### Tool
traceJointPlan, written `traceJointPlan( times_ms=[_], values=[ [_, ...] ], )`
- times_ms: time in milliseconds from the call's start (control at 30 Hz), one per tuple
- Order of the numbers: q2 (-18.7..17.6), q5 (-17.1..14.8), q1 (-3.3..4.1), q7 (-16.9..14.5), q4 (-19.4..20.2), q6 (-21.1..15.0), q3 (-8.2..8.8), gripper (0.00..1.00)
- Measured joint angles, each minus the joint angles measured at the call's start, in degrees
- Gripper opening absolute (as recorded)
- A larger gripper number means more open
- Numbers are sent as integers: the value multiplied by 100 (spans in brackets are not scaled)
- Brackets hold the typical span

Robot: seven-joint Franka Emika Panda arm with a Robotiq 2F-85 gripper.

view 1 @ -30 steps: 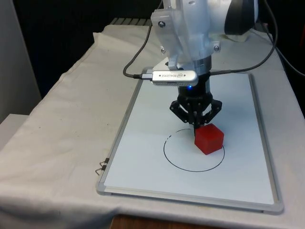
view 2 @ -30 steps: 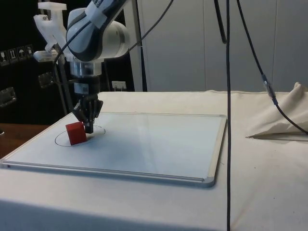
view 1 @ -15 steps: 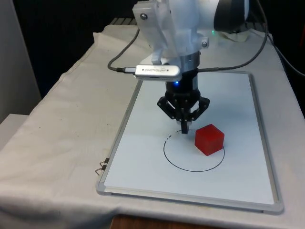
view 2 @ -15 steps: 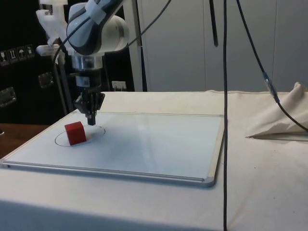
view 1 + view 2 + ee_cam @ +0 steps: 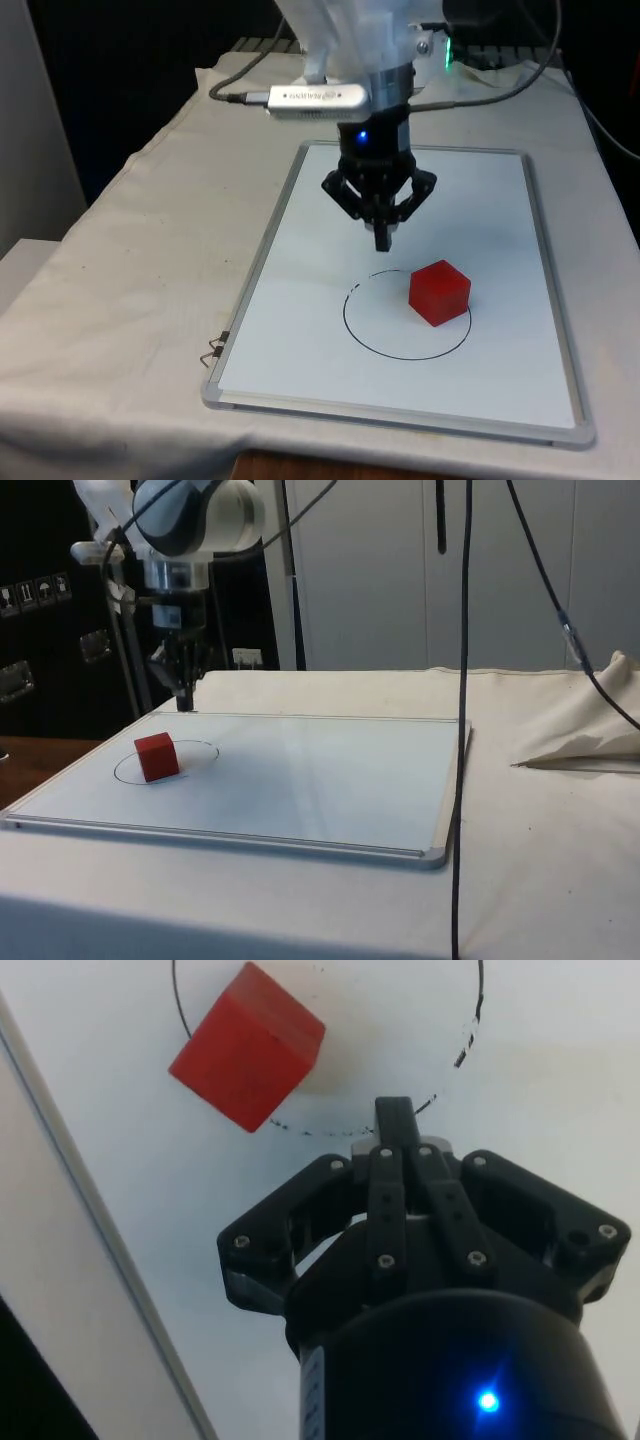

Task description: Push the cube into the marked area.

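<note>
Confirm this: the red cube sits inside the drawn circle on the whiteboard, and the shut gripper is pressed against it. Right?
Not quite. The red cube does sit inside the drawn circle on the whiteboard, but the shut gripper hangs clear of it, as the front view shows.

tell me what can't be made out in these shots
- Red cube: in the side view, its own body hides whether its far edge crosses the drawn circle.
- Drawn circle: cut off by the picture's edge in the wrist view.
- Whiteboard: the middle of its far edge in the front view sits behind the gripper.
- Marks along the circle's line: too small to read.
</note>
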State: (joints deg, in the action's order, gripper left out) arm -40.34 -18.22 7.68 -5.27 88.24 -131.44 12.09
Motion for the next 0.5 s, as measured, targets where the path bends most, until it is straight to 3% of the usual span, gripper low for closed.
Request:
traceJointPlan(
  times_ms=[500],
  values=[
    [464,332,97,-166,-34,476,-6,0]
  ],
)
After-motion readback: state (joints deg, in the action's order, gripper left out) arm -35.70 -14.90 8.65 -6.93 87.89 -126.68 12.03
